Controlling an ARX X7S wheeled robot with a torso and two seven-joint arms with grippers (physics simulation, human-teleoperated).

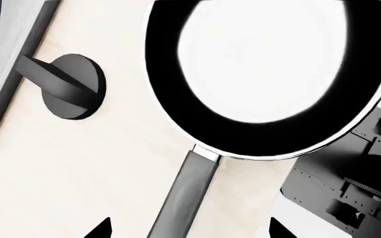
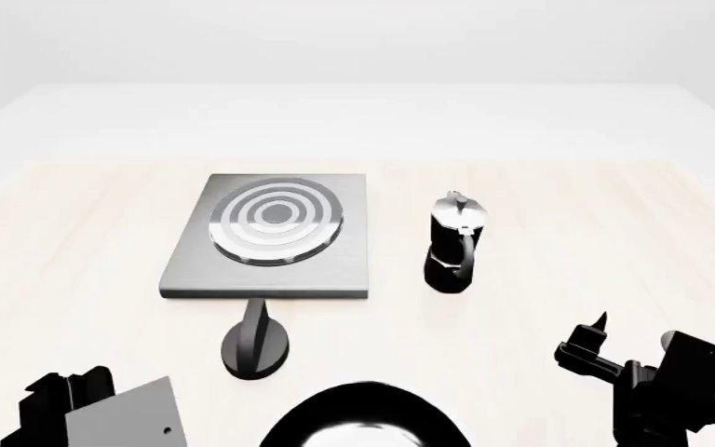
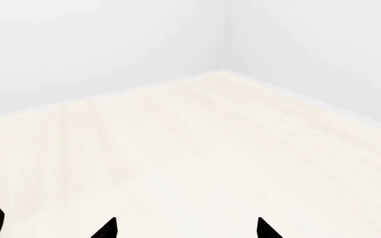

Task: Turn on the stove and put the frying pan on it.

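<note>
**Visitor:** While both arms hover low at the near edge of the table (image 2: 606, 233), where does the frying pan (image 1: 270, 74) lie from the fingers?

**Onlooker:** In the left wrist view, the left gripper (image 1: 189, 230) shows only two dark fingertips (image 1: 101, 229), set wide apart and holding nothing. The pan's handle (image 1: 187, 196) runs straight down between them. Its long axis points from the round bowl back toward that gripper. So the left arm looks the nearer one for the pan.

**Visitor:** And the stove (image 2: 271, 237)?

**Onlooker:** It sits flat further out on the table, beyond the pan. Its knob (image 2: 256, 346) lies between slab and pan, just beside the slab's near edge.

**Visitor:** The right arm?

**Onlooker:** The right gripper (image 3: 185, 229) faces bare tabletop, its tips spread and empty.

**Visitor:** Counts?

**Onlooker:** One pan, one stove, one knob, one moka pot (image 2: 454, 244) standing upright right of the stove, two grippers.
</note>
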